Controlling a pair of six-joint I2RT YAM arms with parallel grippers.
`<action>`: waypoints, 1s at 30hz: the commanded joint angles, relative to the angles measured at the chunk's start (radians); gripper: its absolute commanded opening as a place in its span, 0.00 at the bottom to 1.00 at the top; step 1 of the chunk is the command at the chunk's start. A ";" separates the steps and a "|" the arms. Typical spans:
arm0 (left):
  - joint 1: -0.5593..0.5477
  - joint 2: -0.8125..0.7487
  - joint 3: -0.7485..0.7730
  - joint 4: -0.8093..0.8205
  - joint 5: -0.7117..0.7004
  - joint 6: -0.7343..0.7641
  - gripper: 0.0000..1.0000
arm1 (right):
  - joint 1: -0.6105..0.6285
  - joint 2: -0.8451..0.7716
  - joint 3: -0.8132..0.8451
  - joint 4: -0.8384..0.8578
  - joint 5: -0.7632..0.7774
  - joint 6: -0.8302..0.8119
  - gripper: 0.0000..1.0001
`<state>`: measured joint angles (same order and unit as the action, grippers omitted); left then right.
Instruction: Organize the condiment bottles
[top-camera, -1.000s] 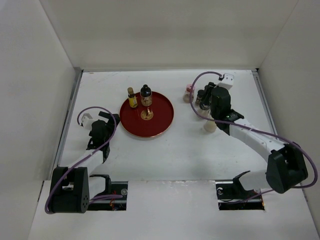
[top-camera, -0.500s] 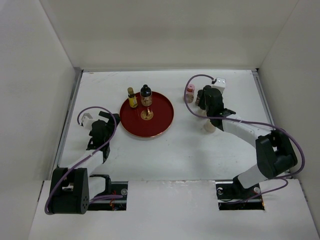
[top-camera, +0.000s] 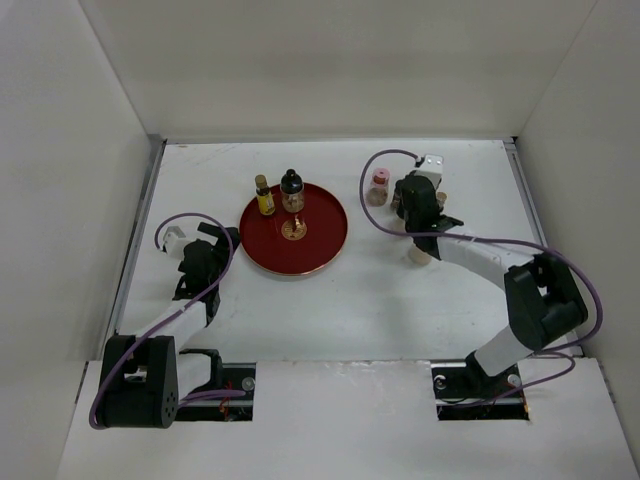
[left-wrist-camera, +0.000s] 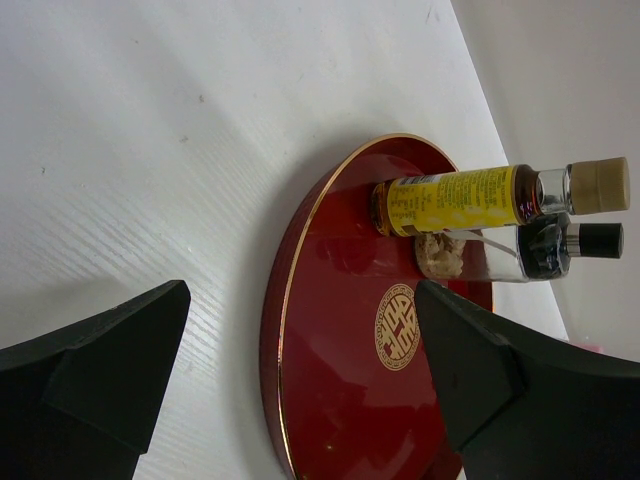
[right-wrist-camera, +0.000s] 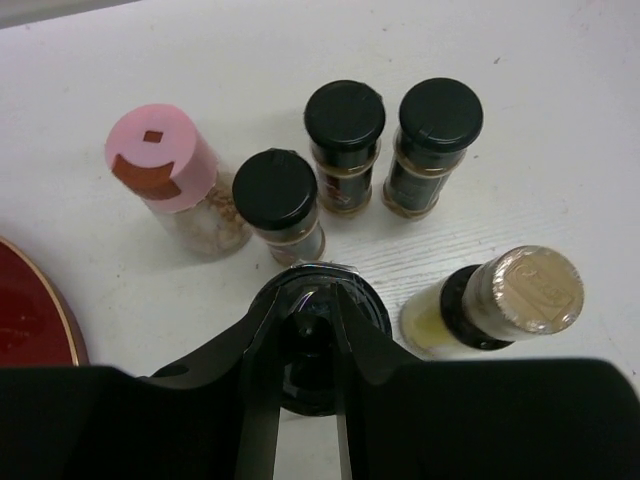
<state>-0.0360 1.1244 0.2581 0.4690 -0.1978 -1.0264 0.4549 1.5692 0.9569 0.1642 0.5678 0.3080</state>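
Two down on the tray (top-camera: 318, 252), folks: a yellow-label bottle (top-camera: 264, 197) and a dark-capped jar (top-camera: 291, 188) stand side by side near its upper edge, left of centre in the overhead view. That is all of the organizing I can see done so far.

Over at the upper right, the right gripper (right-wrist-camera: 316, 300) is clamped narrow around a black-capped bottle (right-wrist-camera: 312, 350). I cannot tell whether it is lifted off the worktop (top-camera: 350, 300).

Five more wait in that cluster. There is a pink-capped jar (right-wrist-camera: 160, 170) at the left of the wrist view and three black-capped jars (right-wrist-camera: 344, 120) across the middle. A cream-capped bottle (right-wrist-camera: 525, 290) stands at the lower right, just beside the gripped one. So by my count most of the job is left: six to go if they all belong on the tray, one already in hand.

The left gripper (left-wrist-camera: 300, 300) sits at the tray's left side, spread wide and holding nothing.

The worktop is plain white with a faint grain, unmarked apart from the odd speck. White walls (top-camera: 330, 70) close it in at the top and both sides of the frame. The tray is glossy red with a thin gold rim and a gold emblem in its middle.
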 joint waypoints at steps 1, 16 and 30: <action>-0.008 0.003 -0.002 0.054 0.000 -0.001 1.00 | 0.060 -0.069 0.051 0.046 0.066 -0.041 0.19; 0.005 -0.006 -0.010 0.054 -0.005 -0.006 1.00 | 0.372 0.119 0.408 0.043 -0.002 -0.073 0.19; 0.060 -0.006 -0.057 0.089 0.023 -0.073 1.00 | 0.532 0.502 0.833 0.009 -0.089 -0.089 0.20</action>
<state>0.0181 1.1179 0.2085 0.4919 -0.1898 -1.0771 0.9859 2.0712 1.6951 0.1062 0.4988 0.2134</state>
